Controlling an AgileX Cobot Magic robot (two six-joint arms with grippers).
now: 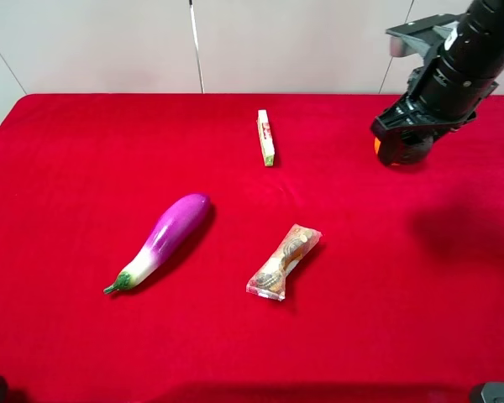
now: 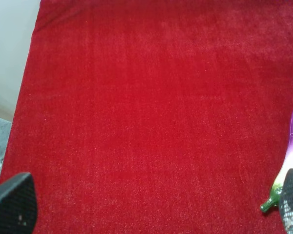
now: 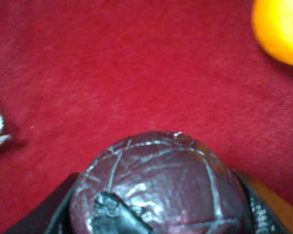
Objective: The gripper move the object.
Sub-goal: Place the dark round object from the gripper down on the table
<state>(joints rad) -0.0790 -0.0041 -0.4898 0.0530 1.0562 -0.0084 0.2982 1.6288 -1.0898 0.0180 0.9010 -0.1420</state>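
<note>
Underneath, red cloth (image 1: pixel 67 168) spread edge to edge, pale wall (image 1: pixel 109 42) behind. By the stem end of the eggplant (image 1: pixel 164 238), left gripper (image 2: pixel 151 204) splayed wide, holding nothing. Well right of the eggplant, right gripper (image 3: pixel 161 214) clamped around the object (image 3: pixel 156 175), orange fruit (image 3: pixel 279 30) close by.

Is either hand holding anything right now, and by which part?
The right hand holds the dark brown grooved ball, clamped across its two opposite sides. The left hand is open and holds nothing.

eggplant (image 1: pixel 161 239) left of snack packet (image 1: pixel 284 262) | slim box (image 1: pixel 267 137) behind both | orange fruit (image 3: pixel 279 30) back right, object (image 3: pixel 158 190) near it
</note>
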